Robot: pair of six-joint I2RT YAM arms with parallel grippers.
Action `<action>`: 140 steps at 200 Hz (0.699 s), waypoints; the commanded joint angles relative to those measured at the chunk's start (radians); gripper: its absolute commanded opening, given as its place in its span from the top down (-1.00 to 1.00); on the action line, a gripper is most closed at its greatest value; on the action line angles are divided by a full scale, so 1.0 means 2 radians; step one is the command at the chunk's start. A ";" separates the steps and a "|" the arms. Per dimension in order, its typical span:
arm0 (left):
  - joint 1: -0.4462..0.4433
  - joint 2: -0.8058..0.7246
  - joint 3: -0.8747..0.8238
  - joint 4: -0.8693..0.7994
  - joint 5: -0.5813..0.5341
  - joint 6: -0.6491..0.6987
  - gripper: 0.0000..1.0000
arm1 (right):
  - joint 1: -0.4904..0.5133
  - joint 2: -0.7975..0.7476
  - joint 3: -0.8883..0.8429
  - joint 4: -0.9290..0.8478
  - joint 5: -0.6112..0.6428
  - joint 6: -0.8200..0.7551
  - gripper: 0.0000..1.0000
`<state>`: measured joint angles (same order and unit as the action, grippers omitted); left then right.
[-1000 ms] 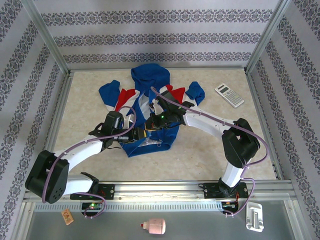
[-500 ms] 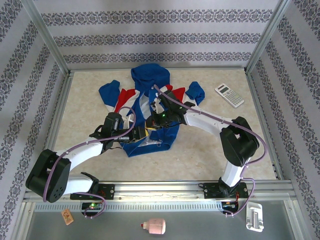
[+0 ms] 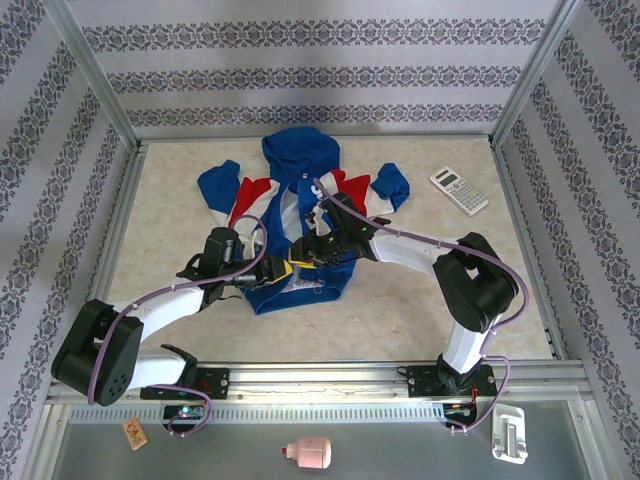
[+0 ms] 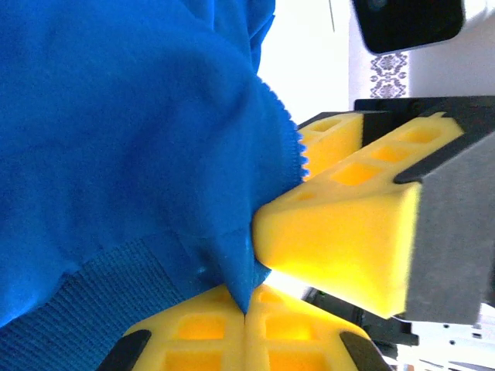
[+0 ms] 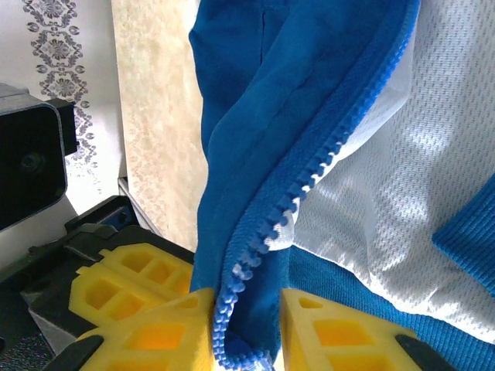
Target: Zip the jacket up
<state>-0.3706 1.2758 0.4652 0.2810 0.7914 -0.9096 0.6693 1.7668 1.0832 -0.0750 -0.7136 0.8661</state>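
Over on the left, the left gripper (image 3: 281, 268) is down at the near hem (image 4: 93, 286) of the jacket (image 3: 290, 160), and its wrist view shows the yellow fingers pressed together, pinching a fold of blue ribbed fabric. The jacket lies flat mid-table, hood to the far side, hem towards the arms, red and white panels up. Just to the right, almost touching the first, the right gripper (image 3: 308, 251) is closing on the open front edge, fingers still apart either side of a single row of zipper teeth (image 5: 309, 185). The pale mesh lining (image 5: 387, 154) shows beside it, so that front is not closed. I'd call this early: only the left gripper's corner gripped, nothing zipped. The two halves have yet to be joined and the slider run up; I can't make out the slider. Far right, a calculator (image 3: 459, 190) sits on the table (image 3: 400, 300), well apart.
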 commanded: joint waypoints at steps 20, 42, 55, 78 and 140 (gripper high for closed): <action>0.018 -0.013 -0.015 0.084 0.036 -0.038 1.00 | 0.005 -0.018 -0.011 0.046 -0.014 0.020 0.58; 0.021 -0.015 -0.020 0.089 0.037 -0.041 1.00 | 0.009 -0.017 -0.011 0.053 -0.016 0.026 0.69; 0.024 -0.016 -0.023 0.095 0.038 -0.045 1.00 | 0.011 -0.017 -0.012 0.054 -0.016 0.027 0.66; 0.029 -0.016 -0.027 0.108 0.041 -0.054 1.00 | 0.014 -0.018 -0.014 0.053 -0.016 0.027 0.61; 0.044 -0.051 0.000 -0.012 0.030 0.003 0.25 | 0.014 -0.028 -0.001 0.025 -0.003 0.025 1.00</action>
<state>-0.3046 1.2362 0.4171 0.3874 0.8597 -0.9848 0.6853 1.7500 1.0702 0.0219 -0.7258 0.9211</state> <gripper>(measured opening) 0.350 0.050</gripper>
